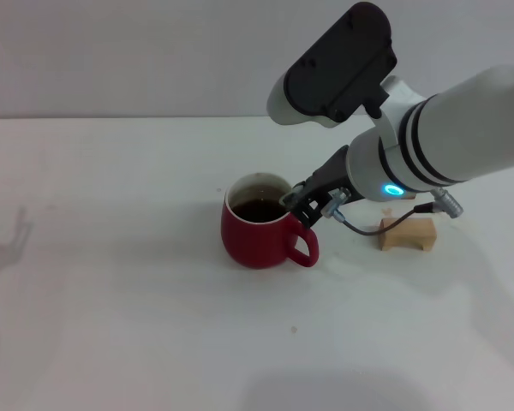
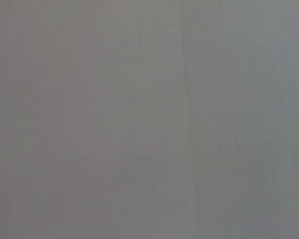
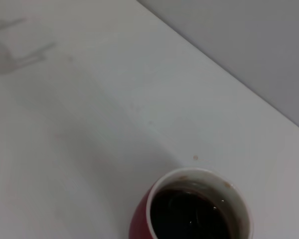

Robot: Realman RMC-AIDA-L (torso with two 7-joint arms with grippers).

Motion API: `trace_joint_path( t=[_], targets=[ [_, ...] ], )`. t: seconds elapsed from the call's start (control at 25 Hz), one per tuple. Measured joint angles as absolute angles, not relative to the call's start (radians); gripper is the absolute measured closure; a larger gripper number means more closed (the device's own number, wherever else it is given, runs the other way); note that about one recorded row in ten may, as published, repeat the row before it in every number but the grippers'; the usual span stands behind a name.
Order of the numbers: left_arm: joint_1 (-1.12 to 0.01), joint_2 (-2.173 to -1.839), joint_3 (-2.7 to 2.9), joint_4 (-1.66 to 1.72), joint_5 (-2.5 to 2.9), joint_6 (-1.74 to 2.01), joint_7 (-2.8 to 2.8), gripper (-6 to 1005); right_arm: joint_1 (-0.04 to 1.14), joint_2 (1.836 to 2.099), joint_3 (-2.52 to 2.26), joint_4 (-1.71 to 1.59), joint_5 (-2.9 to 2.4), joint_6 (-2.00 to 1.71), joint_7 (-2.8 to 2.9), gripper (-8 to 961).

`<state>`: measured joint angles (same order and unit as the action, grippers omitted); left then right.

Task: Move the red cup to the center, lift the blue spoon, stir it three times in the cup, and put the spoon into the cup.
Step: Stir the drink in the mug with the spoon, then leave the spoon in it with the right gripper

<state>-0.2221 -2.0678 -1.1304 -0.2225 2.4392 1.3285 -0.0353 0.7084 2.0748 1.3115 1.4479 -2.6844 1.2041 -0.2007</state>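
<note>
The red cup [image 1: 259,233] stands upright near the middle of the white table [image 1: 111,300], handle toward the robot's right, holding dark liquid. The right claw [image 1: 293,204] hangs at its rim; it grips something, but what cannot be told. A wooden block [image 1: 407,234] lies beyond.

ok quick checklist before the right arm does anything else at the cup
1. Red cup upright on the table: ok.
2. Cup near the middle of the work area: ok.
3. Right gripper at the cup's rim on the handle side: ok.
4. Blue spoon located: cannot tell, it shows in no view.
5. Dark liquid inside the cup, below the rim, none spilled around it: ok.
6. Wooden block apart from the cup, under the right arm: ok.
</note>
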Motion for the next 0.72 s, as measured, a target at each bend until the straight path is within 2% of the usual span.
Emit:
trace_joint_path(
  t=[0.36, 0.72],
  targets=[
    [-0.225, -2.07, -1.129, -0.227, 2.439, 1.328, -0.035, 150, 0.688, 2.081, 1.261, 1.508, -2.678, 1.242, -0.195, 826],
    [-0.226, -2.069, -1.125, -0.23, 2.439, 1.334, -0.035, 150, 0.729, 2.08, 1.265, 1.443, -2.674, 1.166, -0.193, 825]
  ],
)
